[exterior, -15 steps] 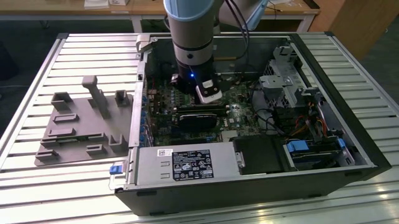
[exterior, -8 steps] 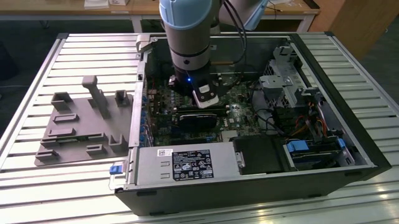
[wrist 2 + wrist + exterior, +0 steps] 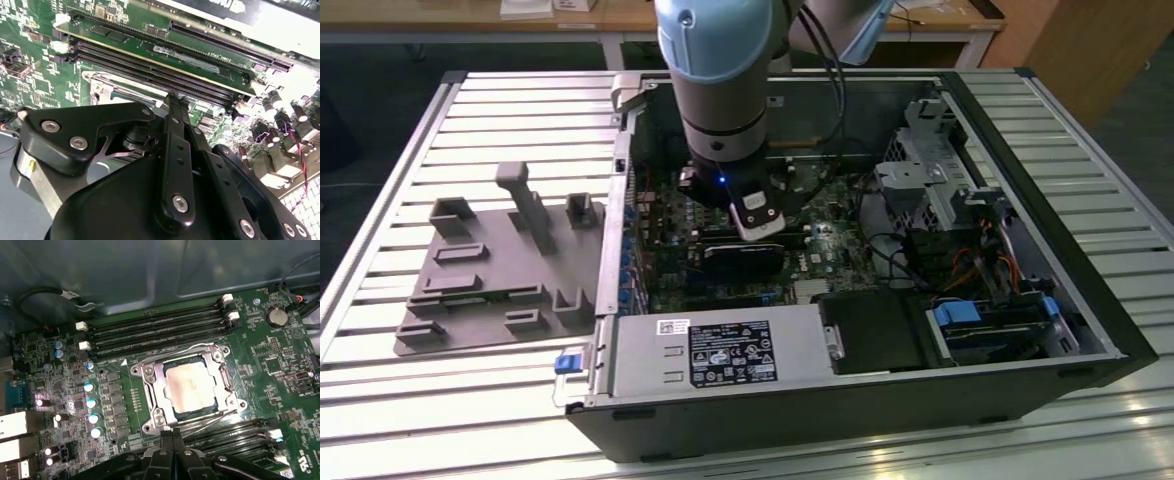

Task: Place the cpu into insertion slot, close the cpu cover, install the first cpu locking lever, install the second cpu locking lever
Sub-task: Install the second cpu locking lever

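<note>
So the first wrist view shows the cpu seated under its cover; the tool looks pinched together, holding nothing, just beside.

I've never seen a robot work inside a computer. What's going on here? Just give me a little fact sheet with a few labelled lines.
Setting: open computer case lying on a slatted table
Robot arm: reaching down into the case
Hand: fingers together, holding nothing, hovering close to the edge of the chip socket
Chip: silver square, already lying in the socket
Metal cover: down, framing the chip
Nearby: long black memory slots beside the socket
Also on table: grey holder tray, at the exterior view's left
</note>
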